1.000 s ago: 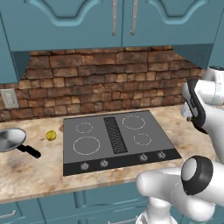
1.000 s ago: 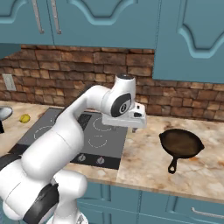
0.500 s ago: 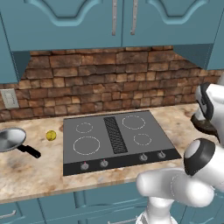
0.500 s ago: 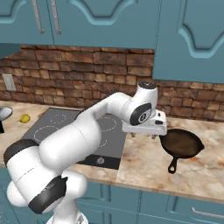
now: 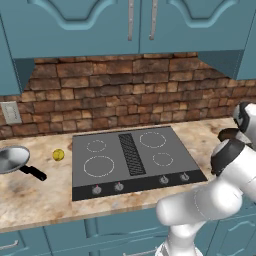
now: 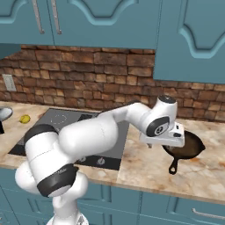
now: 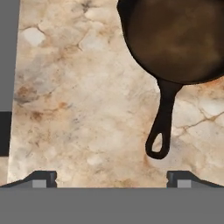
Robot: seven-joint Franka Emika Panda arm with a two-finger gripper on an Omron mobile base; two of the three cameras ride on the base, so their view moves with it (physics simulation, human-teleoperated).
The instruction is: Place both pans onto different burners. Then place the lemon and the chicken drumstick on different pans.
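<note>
Two-finger gripper [image 7: 111, 177] hangs over the marbled beige countertop [image 7: 78, 100] right of the flat dark grey cooktop [image 5: 132, 160], jaws spread wide, holding nothing. Dark brown round frying pan w/ black rim [image 7: 177, 37] sits just ahead of it, black straight handle [image 7: 162, 120] pointing back toward the fingertips, so looks like the arm is lining up for a handle grab; handle loop lies nearer the right fingertip than centre, prob needs a sideways shift first. Shiny silver-grey frying pan [image 5: 12, 159] rests on the counter far left of the cooktop, small round yellow lemon [image 5: 58, 155] between it & the cooktop edge. All four white-ring burners [image 5: 98, 166] bare, neither pan placed yet. Chicken drumstick: can't make it out
</note>
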